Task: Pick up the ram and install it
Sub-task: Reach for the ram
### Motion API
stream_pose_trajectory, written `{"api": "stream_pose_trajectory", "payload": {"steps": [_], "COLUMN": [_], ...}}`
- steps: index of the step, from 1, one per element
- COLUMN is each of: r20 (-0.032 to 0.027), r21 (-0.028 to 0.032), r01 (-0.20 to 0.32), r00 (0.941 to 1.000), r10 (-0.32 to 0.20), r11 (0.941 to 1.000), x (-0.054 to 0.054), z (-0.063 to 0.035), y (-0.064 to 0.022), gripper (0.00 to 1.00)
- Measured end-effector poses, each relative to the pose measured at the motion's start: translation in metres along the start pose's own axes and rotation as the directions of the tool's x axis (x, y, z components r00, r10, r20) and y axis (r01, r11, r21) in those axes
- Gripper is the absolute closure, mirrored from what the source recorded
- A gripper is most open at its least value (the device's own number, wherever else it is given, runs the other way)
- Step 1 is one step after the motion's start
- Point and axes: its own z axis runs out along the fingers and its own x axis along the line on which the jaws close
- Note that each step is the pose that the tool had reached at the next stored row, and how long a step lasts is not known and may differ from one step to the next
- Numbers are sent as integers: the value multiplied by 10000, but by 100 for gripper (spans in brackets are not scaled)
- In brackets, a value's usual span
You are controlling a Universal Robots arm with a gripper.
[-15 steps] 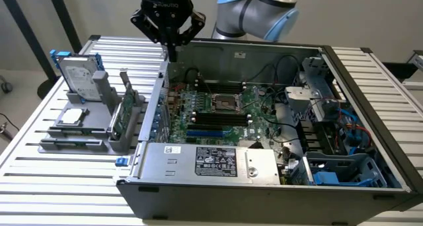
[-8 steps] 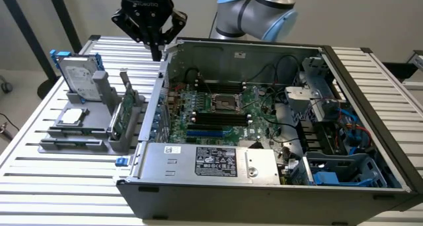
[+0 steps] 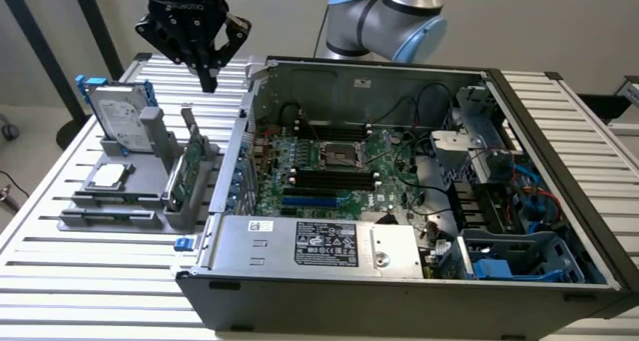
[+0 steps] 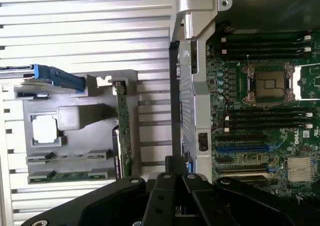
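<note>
"So, how much room have you got?"

"Plenty. My gripper (image 3: 208,78) hangs high over the slatted counter (image 3: 80,281), by the far corner of the computer case (image 3: 299,300) on the exterior view's left, and it touches nothing. My fingers are drawn together to a narrow point and hold nothing. Below me a bare strip of counter runs between the case's upright wall and the grey tray (image 3: 110,226)."

"And the ram?"

"The ram (image 4: 67,176) lies in the tray, seated in the outermost of two long holders at the end farthest from the hard drive (image 3: 122,117). A silver processor chip (image 3: 108,175) sits in the tray's middle. A wider green expansion card (image 3: 179,178) stands on edge along the side nearest the case."

"What about the case?"

"Open on top. The motherboard (image 3: 340,169) lies flat on its floor, and its memory slots (image 3: 334,180) show as bare black bars beside the processor socket (image 3: 343,154). A labelled power supply (image 3: 319,244) sits against the near wall."

"Anything you can't read?"

"The ram's chips, since it sits too low in its holder. My arm (image 3: 390,19) is cut off by the exterior view's top edge, and the case wall hides the motherboard's nearest edge."
</note>
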Motion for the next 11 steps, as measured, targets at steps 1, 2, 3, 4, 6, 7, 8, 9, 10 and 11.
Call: {"api": "stream_pose_trajectory", "payload": {"steps": [1,2,3,4,6,7,8,9,10,11], "r20": [0,1,0,0,0,0,0,-1,0,0], "r21": [1,0,0,0,0,0,0,1,0,0], "r01": [0,-1,0,1,0,-1,-1,0,0,0], "r00": [10000,10000,10000,10000,10000,10000,10000,10000,10000,10000], "r10": [0,1,0,-1,0,1,1,0,0,0], "r11": [10000,10000,10000,10000,10000,10000,10000,10000,10000,10000], "x": [47,94,138,181,270,316,364,408,453,498], "z": [3,6,9,13,21,26,31,35,40,45], "y": [-8,-17,-26,-34,-52,-61,-70,-78,-86,-94], "gripper": [89,89,89,89,89,89,89,89,89,89]}}
